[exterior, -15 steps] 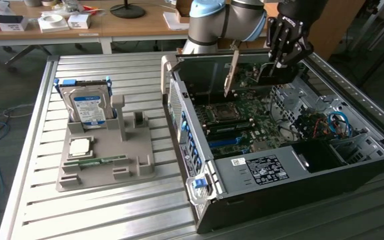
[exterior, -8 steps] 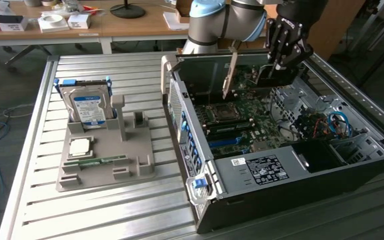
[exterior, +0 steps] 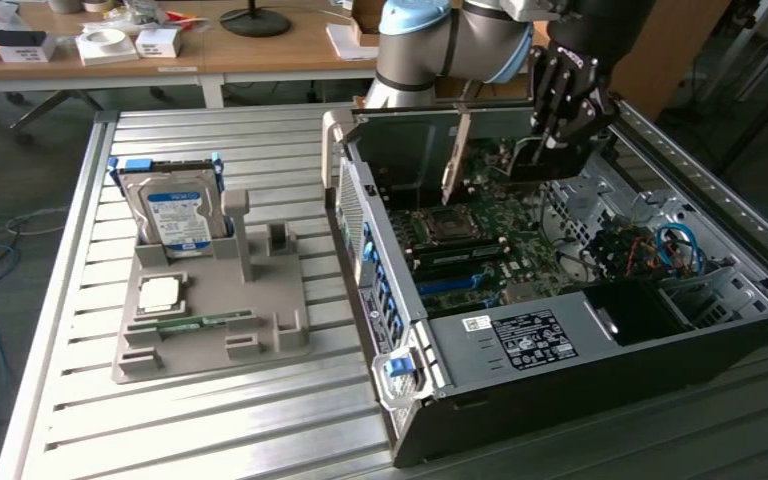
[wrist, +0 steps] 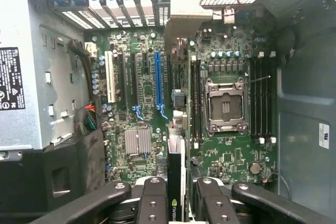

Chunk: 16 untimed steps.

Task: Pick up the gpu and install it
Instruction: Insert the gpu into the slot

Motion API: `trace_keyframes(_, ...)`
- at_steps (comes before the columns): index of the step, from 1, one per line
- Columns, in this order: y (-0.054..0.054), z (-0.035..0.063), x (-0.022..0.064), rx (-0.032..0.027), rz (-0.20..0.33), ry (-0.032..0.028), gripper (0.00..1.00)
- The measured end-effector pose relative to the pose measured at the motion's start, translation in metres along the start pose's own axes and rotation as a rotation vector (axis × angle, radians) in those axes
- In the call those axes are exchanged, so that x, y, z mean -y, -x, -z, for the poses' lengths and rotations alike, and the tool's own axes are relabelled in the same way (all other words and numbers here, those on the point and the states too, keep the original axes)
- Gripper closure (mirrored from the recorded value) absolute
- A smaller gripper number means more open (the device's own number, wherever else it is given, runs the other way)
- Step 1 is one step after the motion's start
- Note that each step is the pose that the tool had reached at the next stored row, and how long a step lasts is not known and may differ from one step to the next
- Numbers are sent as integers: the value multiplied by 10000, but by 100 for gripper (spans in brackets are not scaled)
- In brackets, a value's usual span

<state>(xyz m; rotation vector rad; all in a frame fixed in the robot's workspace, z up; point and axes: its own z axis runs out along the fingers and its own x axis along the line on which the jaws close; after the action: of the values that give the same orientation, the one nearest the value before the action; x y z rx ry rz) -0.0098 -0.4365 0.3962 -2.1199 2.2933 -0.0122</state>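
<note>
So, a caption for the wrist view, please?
Gripper holds thin dark circuit card edge-on over green motherboard inside grey metal case.

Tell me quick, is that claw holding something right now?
The claw: closed on the gpu, holding it above the motherboard.

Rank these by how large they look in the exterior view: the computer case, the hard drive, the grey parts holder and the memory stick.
Largest to smallest:
1. computer case
2. grey parts holder
3. hard drive
4. memory stick
The gaps are clear, so nearness to the camera does not change the order.
</note>
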Motion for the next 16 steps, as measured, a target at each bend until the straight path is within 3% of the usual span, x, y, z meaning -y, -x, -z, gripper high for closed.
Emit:
trace_keyframes(8, -2, -72, -9, -2, -2, 1, 74)
trace_keyframes(16, -9, -115, -89, 0, -1, 1, 74)
